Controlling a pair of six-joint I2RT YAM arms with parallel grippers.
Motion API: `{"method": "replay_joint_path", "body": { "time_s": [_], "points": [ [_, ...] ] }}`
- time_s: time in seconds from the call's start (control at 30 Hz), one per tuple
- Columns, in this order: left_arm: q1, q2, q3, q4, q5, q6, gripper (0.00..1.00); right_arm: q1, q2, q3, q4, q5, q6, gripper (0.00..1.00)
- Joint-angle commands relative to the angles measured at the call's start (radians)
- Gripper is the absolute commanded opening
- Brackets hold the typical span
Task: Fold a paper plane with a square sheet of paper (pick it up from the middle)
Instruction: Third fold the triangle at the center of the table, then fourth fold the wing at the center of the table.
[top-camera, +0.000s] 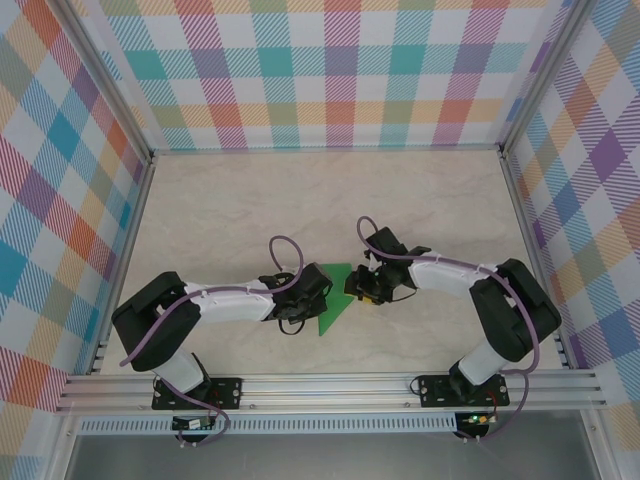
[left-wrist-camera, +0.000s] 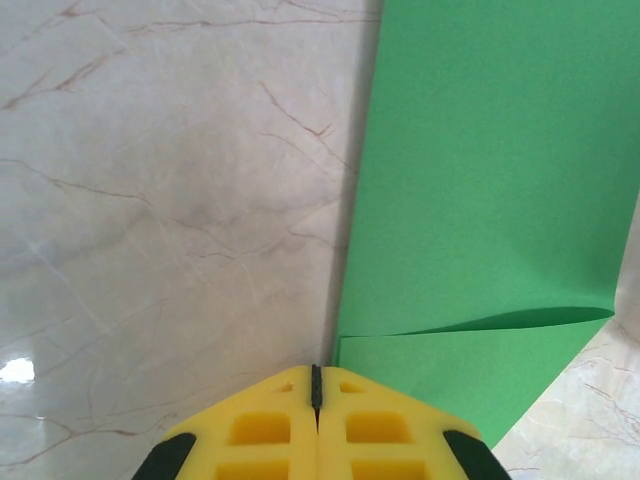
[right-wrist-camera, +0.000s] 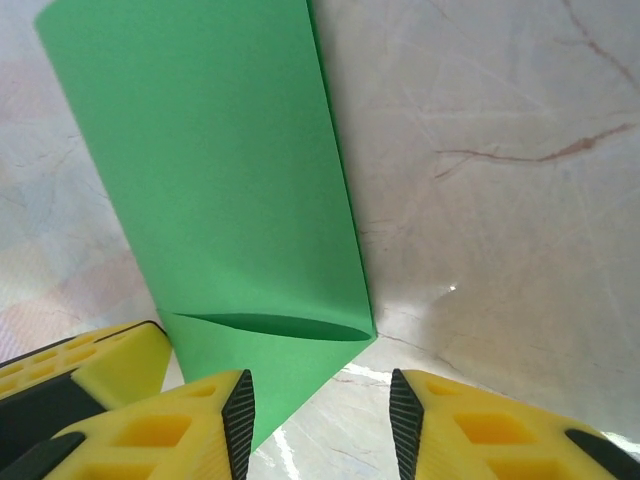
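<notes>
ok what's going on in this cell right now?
Two arms are working a green sheet of paper that lies on the marble table between them. The sheet is already folded over, its upper layer bowed up rather than pressed flat. The left gripper is shut at one edge of it. The right gripper is open at a corner.

Green paper (left-wrist-camera: 480, 180), cream marbled table (top-camera: 250, 200), pastel plaid walls (top-camera: 320, 70)

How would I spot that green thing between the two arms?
Inside the checked walls is a marble-look table. Near its front, between the left gripper and right gripper, lies the square sheet of paper, folded over. Nothing else there is bright green.
</notes>
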Motion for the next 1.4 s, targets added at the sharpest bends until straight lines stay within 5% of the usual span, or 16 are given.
{"method": "replay_joint_path", "body": {
  "time_s": [0.0,0.4,0.67,1.07,1.37],
  "points": [
    [-0.007,0.006,0.016,-0.031,-0.025,0.002,0.0,-0.004,0.026,0.008,-0.007,-0.043,0.023,0.42],
    [-0.007,0.006,0.021,-0.04,-0.027,0.003,0.0,-0.003,0.052,0.012,0.002,-0.066,0.02,0.39],
    [-0.007,-0.125,0.048,-0.114,-0.062,0.069,0.0,-0.003,0.03,0.016,-0.019,-0.033,0.02,0.39],
    [-0.009,-0.144,-0.028,0.166,0.089,0.103,0.11,-0.003,0.018,0.013,-0.032,-0.01,0.028,0.4],
    [-0.009,-0.075,0.009,0.139,0.116,0.108,0.18,-0.003,0.022,0.017,-0.037,-0.005,0.032,0.4]
  ]
}}
